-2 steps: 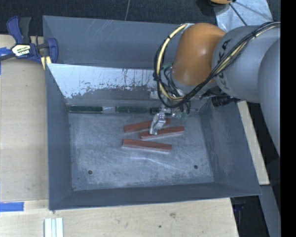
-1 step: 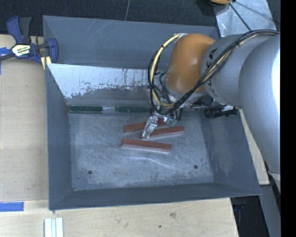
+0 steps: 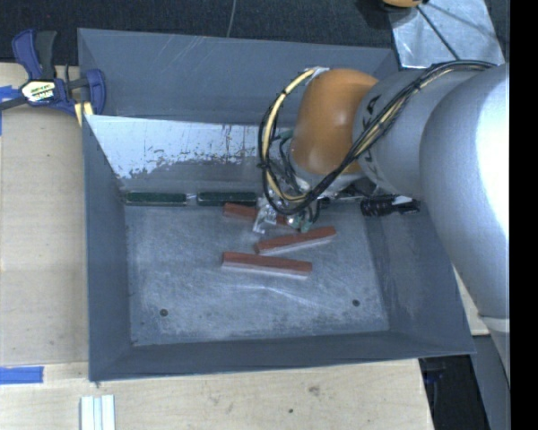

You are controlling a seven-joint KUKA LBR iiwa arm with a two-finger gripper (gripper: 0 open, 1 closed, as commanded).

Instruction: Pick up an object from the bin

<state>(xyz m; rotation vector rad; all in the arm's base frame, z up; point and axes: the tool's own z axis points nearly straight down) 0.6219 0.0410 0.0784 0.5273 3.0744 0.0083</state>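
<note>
Your gripper point(image 3: 271, 218) sits low among the brown sticks point(image 3: 265, 264) near the back of the bin point(image 3: 108, 267). Nothing is lifted yet; whether it grips one, you cannot tell.

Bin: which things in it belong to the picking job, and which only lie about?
Job: tool; short reddish-brown stick and slanted reddish-brown stick, nearest it.
Lying about: long reddish-brown stick; dark green rods along the back wall.

arm point(image 3: 435, 155) from the right, gripper point(image 3: 274, 217) downward
</note>
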